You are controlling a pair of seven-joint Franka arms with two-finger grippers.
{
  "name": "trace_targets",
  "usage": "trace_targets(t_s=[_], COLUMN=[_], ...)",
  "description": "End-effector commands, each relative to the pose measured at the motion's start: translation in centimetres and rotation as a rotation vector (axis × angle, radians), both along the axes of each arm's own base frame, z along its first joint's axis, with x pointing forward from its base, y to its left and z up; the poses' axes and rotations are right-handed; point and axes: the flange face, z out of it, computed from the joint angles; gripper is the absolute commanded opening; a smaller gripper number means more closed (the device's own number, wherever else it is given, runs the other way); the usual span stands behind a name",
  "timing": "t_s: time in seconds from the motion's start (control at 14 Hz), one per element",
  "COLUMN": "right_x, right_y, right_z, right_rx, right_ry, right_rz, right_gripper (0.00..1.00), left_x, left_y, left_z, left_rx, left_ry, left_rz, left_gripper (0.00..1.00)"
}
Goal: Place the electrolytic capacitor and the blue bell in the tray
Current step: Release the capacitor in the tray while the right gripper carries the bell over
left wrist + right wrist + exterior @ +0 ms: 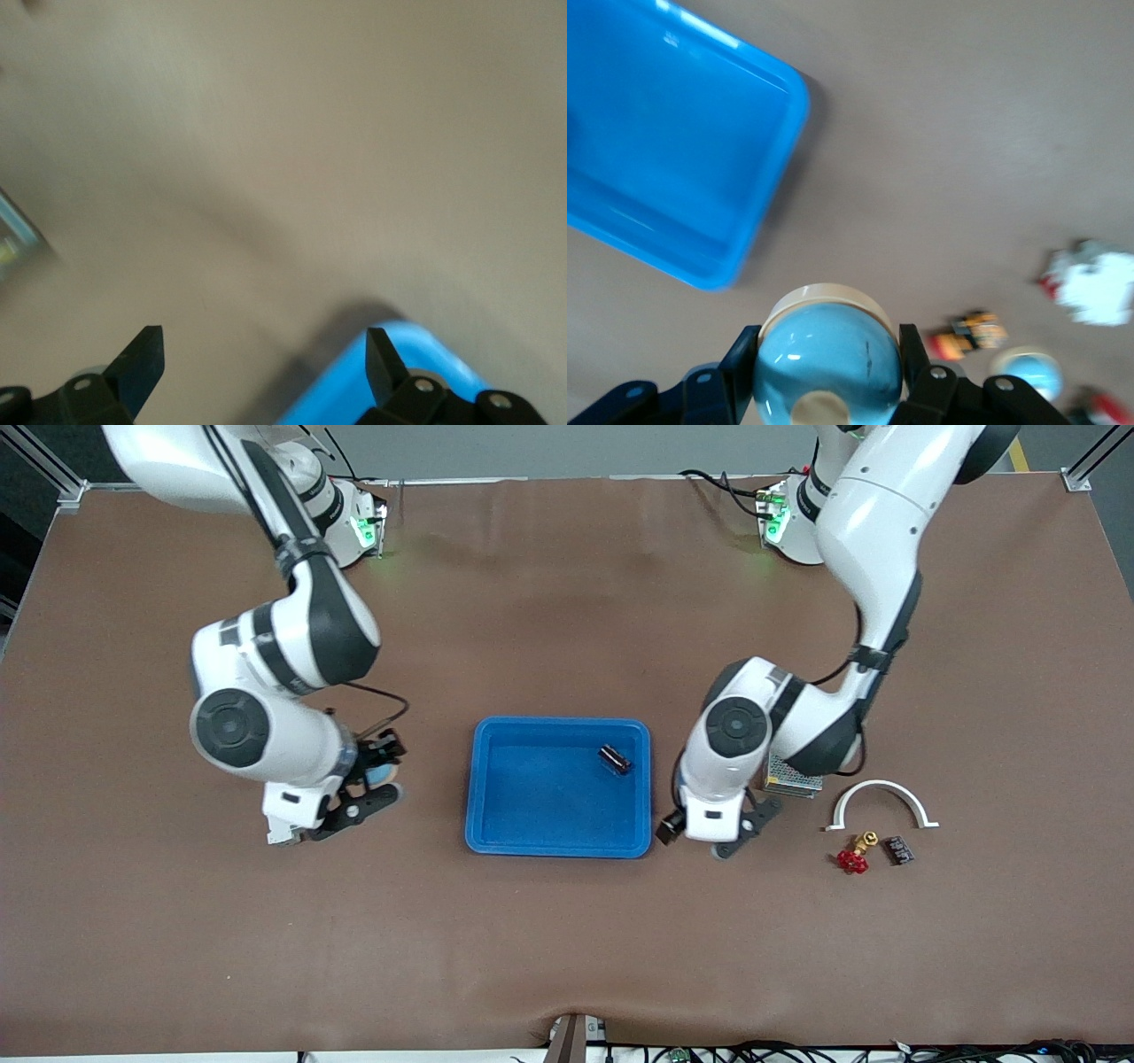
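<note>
Electrolytic capacitor (615,759) already lying in the blue tray (558,846); blue bell (827,362) clamped in the right gripper (376,775) jaws above the desk (567,957) beside the tray, not yet delivered; left gripper (264,359), jaws apart, empty.

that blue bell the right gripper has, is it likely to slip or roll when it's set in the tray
The blue bell looks glossy and domed, and the right gripper pinches it on curved sides, so it may slip if the grip loosens. Its cream base ring looks flat, so set base-down it would probably sit steady; on its side it could roll. The tray has a raised rim that should contain it.
</note>
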Motion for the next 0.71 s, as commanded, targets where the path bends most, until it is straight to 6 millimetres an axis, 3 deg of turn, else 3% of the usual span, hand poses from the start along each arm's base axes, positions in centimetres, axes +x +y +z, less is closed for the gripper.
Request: trace_targets(t_s=[0.0,0.21,0.36,0.64], right_x=[-2.0,-3.4,-5.2,-6.8], right_y=[4.4,7.9,10.4,10.7], right_z=[0.1,-2.5,-4.8,-10.3], right_rx=[0.0,-0.009,-0.007,0.016], right_ry=[-0.021,-0.033,-0.058,-0.112], right_rz=[-0.149,-0.231,-0.262,-0.296], right_gripper=[0.52,0.52,0.52,0.52], left_x=[1.9,4.3,5.1,6.7], left_y=[5.1,12.5,15.1,25.6], left_z=[2.6,3.0,3.0,2.8], left_rx=[0.032,0.058,0.069,0.108], left_ry=[-0.027,-0.021,-0.015,0.005], left_rz=[-0.048,-0.133,-0.176,-0.253], left_gripper=[1.0,1.0,1.0,1.0])
